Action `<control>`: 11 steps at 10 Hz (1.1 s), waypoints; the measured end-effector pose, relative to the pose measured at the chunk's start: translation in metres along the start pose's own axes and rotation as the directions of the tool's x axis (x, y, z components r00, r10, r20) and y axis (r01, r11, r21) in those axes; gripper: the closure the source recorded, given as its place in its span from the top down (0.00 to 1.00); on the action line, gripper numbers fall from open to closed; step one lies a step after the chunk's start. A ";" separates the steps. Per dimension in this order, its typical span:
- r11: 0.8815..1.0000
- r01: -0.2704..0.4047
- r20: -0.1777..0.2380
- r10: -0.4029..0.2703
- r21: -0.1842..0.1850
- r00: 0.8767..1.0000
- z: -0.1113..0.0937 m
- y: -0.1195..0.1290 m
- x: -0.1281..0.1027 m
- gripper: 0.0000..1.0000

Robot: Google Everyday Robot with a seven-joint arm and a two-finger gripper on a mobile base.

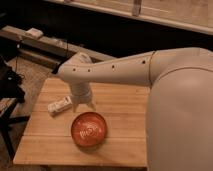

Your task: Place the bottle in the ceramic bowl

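The small white bottle [59, 105] lies on its side on the wooden table [45, 145], near the left edge. The glossy orange-red ceramic bowl [89, 129] sits on the table just below and right of it, with nothing in it. My gripper [83, 105] hangs from the white arm over the table, right beside the bottle's right end and just above the bowl's far rim. Its fingers point down at the table.
A dark bench with a small white object [34, 33] runs behind the table at upper left. Dark equipment [7, 82] stands at the left edge. My large white arm fills the right side of the view.
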 end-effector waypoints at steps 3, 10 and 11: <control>1.000 -0.002 0.005 0.002 0.011 1.000 0.000 -0.001 -0.002 0.65; 0.998 0.051 0.024 -0.052 0.022 0.998 0.019 0.068 -0.085 0.65; 0.999 0.045 0.033 -0.046 0.024 0.998 0.027 0.076 -0.100 0.65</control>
